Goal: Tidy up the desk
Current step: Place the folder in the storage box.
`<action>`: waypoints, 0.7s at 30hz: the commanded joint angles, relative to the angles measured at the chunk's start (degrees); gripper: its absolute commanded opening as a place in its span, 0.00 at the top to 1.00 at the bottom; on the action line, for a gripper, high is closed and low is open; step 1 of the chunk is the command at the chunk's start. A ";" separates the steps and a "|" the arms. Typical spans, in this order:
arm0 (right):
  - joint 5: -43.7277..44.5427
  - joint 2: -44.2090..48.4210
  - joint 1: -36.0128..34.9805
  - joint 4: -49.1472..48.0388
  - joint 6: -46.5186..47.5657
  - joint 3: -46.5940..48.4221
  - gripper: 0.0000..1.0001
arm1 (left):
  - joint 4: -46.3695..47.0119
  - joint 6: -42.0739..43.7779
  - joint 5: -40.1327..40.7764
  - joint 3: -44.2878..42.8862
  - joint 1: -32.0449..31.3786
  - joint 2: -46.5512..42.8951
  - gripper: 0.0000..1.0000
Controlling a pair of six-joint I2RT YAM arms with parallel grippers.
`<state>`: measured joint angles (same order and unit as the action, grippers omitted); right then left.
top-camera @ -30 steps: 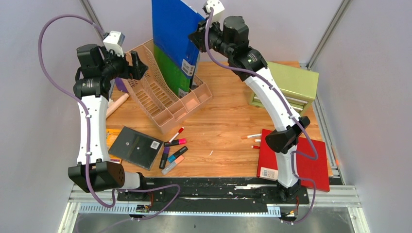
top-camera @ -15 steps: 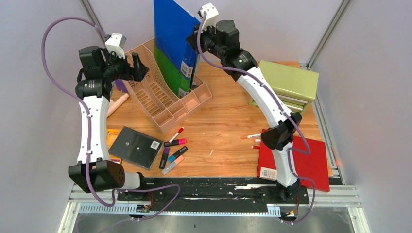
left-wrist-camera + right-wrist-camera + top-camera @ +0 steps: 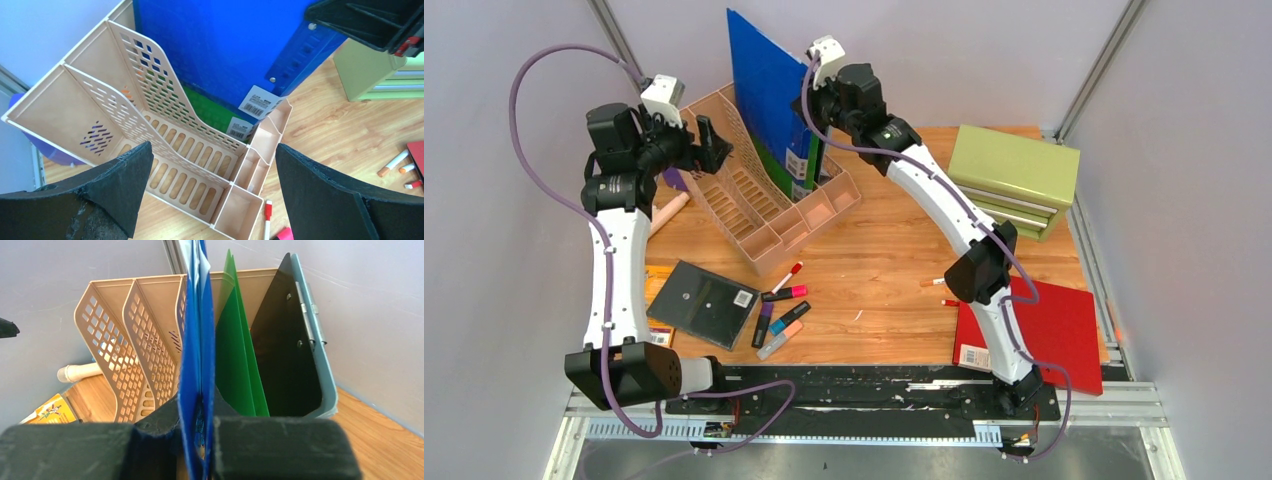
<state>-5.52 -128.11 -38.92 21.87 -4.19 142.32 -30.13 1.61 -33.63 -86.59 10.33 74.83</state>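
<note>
A tall blue folder (image 3: 769,90) stands upright over the beige file organizer (image 3: 754,200) at the back of the desk (image 3: 894,260). My right gripper (image 3: 819,100) is shut on the folder's right edge. In the right wrist view the blue folder (image 3: 197,355) runs between the two pads, with a green folder (image 3: 235,355) and a dark binder (image 3: 285,350) in the slots to its right. My left gripper (image 3: 714,140) hovers open at the organizer's left side. In the left wrist view the left gripper (image 3: 212,150) holds nothing above the organizer (image 3: 150,130).
A green drawer cabinet (image 3: 1014,175) stands at the back right. A red folder (image 3: 1064,330) lies at the front right, with small orange markers (image 3: 944,285) beside it. A black notebook (image 3: 704,300) and several markers (image 3: 782,315) lie front left. A pale tan roll (image 3: 664,212) lies by the left arm.
My right arm has swung left and down with the blue folder, bringing it over the organizer's slots. The left arm has barely moved.
</note>
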 commanded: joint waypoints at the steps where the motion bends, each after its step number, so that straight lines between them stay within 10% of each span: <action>1: 2.69 -0.26 -1.00 -8.09 0.72 -0.57 1.00 | 2.40 -0.40 -1.58 1.40 0.36 -1.88 0.00; 18: 5.44 -2.53 -2.82 -10.30 0.63 -7.72 1.00 | 3.32 -1.21 -3.82 3.46 0.31 -2.86 0.00; 21: 4.68 -2.05 -3.00 -10.08 0.63 -8.70 0.72 | 3.00 -0.98 -3.88 3.73 0.34 -3.26 0.00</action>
<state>-1.43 -130.87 -41.47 16.19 -3.92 133.97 -28.84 0.97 -36.18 -83.26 10.33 73.84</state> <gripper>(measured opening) 0.122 0.998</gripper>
